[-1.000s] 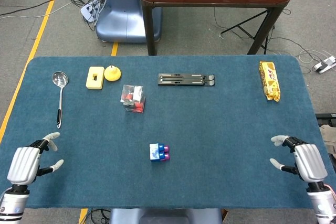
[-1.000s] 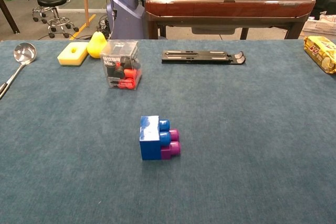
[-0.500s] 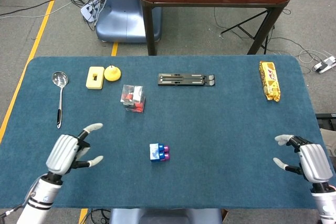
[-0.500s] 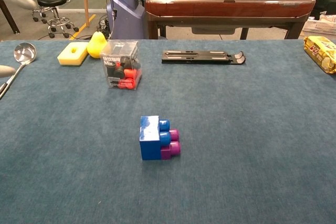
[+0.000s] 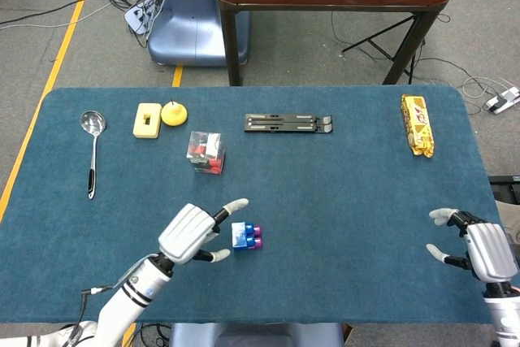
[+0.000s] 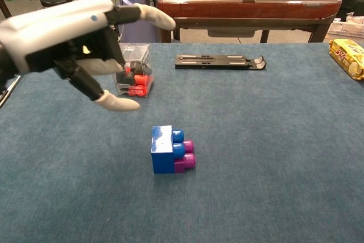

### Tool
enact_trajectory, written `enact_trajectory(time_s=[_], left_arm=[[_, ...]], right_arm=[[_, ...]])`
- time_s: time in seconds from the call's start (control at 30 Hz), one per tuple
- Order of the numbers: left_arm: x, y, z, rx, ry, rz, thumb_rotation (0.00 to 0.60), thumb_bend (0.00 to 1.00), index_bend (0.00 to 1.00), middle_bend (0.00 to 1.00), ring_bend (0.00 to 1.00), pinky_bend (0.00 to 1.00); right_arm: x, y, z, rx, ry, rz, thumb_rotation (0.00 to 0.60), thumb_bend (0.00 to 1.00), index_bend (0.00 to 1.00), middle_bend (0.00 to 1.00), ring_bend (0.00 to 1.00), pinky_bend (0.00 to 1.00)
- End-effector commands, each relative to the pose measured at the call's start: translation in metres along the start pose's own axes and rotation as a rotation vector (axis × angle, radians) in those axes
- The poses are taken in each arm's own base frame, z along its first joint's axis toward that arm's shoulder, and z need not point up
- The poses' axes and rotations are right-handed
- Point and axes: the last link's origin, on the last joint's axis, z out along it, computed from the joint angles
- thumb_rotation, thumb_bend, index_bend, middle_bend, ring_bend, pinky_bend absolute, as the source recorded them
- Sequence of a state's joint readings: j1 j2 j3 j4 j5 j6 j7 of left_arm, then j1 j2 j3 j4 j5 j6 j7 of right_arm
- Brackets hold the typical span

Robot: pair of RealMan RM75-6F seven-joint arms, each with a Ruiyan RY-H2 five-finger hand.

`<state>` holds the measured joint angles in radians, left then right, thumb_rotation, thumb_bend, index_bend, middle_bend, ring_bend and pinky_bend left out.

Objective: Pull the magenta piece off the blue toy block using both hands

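The blue toy block (image 5: 240, 235) (image 6: 162, 149) lies on the blue table near the front middle, with the magenta piece (image 5: 256, 238) (image 6: 185, 160) stuck to its right side. My left hand (image 5: 192, 233) (image 6: 68, 41) hovers just left of the block, fingers spread and empty, fingertips (image 5: 238, 202) reaching toward it without touching. My right hand (image 5: 475, 248) stays far off at the table's right front edge, fingers apart and empty; the chest view does not show it.
A clear box of red and black pieces (image 5: 205, 152) (image 6: 132, 77) stands behind the block. A spoon (image 5: 93, 149), a yellow sponge (image 5: 147, 119), a yellow pear (image 5: 174, 112), a black bar (image 5: 288, 123) (image 6: 220, 61) and a snack packet (image 5: 417, 124) (image 6: 348, 56) lie along the far side.
My left hand has swept rightward from the table's left front corner to just beside the blue block. The right hand has barely shifted. The block has not moved.
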<state>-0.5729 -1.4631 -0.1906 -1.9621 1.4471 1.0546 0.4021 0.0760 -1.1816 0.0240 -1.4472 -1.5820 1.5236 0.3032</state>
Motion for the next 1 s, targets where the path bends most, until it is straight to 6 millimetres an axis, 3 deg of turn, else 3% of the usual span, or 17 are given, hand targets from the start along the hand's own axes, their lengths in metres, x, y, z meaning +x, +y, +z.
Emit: enact_trajectory(time_s=[0.03, 0.37, 1.0], left_arm=[[-0.015, 0.015, 0.018, -0.033, -0.050, 0.015, 0.600, 0.00, 0.14, 1.00, 1.00, 1.00], [-0.049, 0.037, 0.040, -0.037, -0.150, 0.065, 0.600, 0.00, 0.10, 1.00, 1.00, 1.00], [-0.087, 0.032, 0.061, 0.055, -0.218, 0.180, 0.600, 0.00, 0.08, 1.00, 1.00, 1.00]], right_arm=[[-0.001, 0.000, 0.001, 0.000, -0.002, 0.002, 0.600, 0.05, 0.41, 0.48, 0.45, 0.61], [-0.002, 0.003, 0.000, -0.008, -0.009, 0.002, 0.600, 0.06, 0.41, 0.48, 0.45, 0.61], [-0.009, 0.005, 0.000, -0.016, -0.034, 0.005, 0.600, 0.06, 0.41, 0.48, 0.45, 0.61]])
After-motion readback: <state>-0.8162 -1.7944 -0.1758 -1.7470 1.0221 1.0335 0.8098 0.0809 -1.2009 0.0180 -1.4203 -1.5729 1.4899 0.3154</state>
